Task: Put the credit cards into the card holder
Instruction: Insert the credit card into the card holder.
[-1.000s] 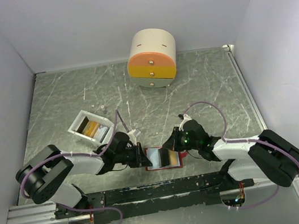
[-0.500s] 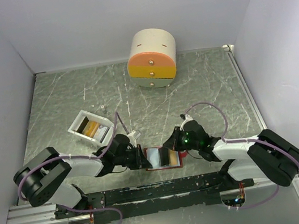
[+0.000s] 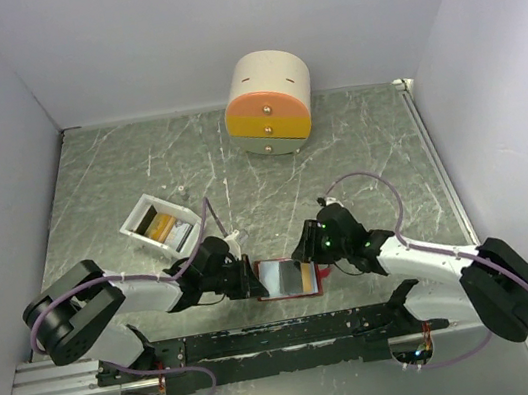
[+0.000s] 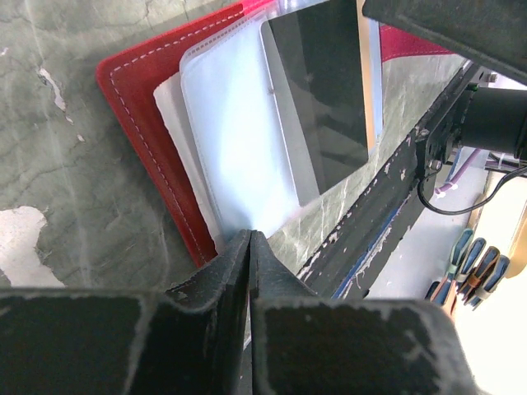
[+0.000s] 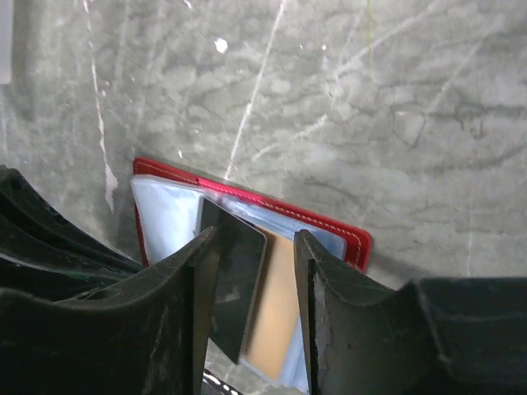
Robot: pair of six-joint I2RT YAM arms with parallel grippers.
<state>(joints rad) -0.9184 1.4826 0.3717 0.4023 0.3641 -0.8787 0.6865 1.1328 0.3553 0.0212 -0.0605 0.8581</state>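
Note:
The red card holder (image 3: 287,296) lies open at the near edge of the table, between my arms. My left gripper (image 3: 257,282) is shut on the edge of its pale-blue sleeve (image 4: 239,164), the jaws pressed together there (image 4: 249,239). My right gripper (image 5: 254,247) stands open over the holder (image 5: 247,197). A dark credit card (image 5: 237,276) sits between its fingers, close to the left one and partly in the sleeve. A tan card (image 5: 278,300) lies in the sleeve under it. The left wrist view shows the dark card (image 4: 321,99) inside the clear sleeve.
A white tray (image 3: 133,228) at the left holds more cards, orange and dark. The round cream-and-orange drawer box (image 3: 268,102) stands at the back. The black base rail (image 3: 287,334) runs just below the holder. Grey walls close in on three sides.
My right gripper has opened and let go of the dark card, which stays in the holder. The right arm has shifted a little. The left gripper keeps its pinch on the sleeve.

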